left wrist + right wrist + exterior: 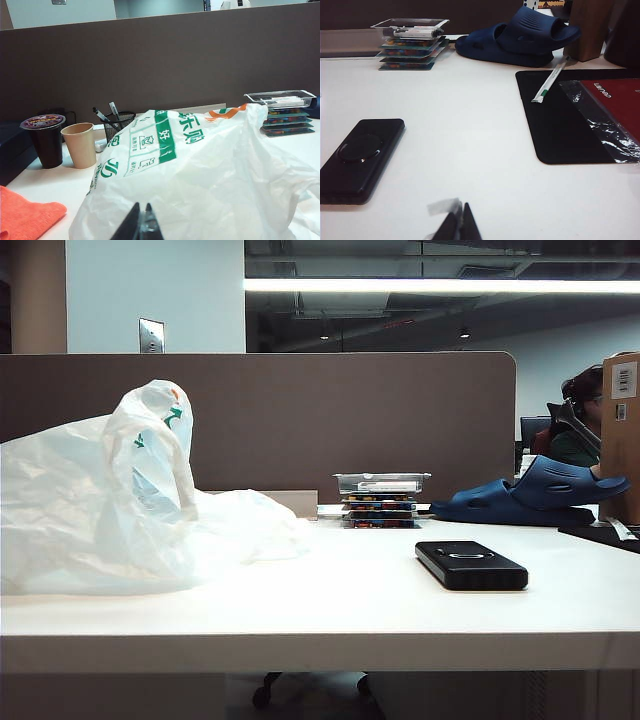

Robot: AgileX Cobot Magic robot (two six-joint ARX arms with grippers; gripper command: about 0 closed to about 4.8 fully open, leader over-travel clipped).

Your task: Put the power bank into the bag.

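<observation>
Flat black rectangular power bank (471, 565) on white worktop (330, 610), crumpled translucent white plastic bag (110, 505) well apart (logo visible); left gripper (141, 222) by bag, right gripper (458, 220) near bank, both jaws closed, empty

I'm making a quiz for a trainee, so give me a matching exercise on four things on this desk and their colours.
Things:
1. power bank
2. bag
3. clog
4. cloth

Colours:
A. orange
B. dark blue
C. black
D. translucent white with green print

Pairs: 1-C, 2-D, 3-B, 4-A
</observation>
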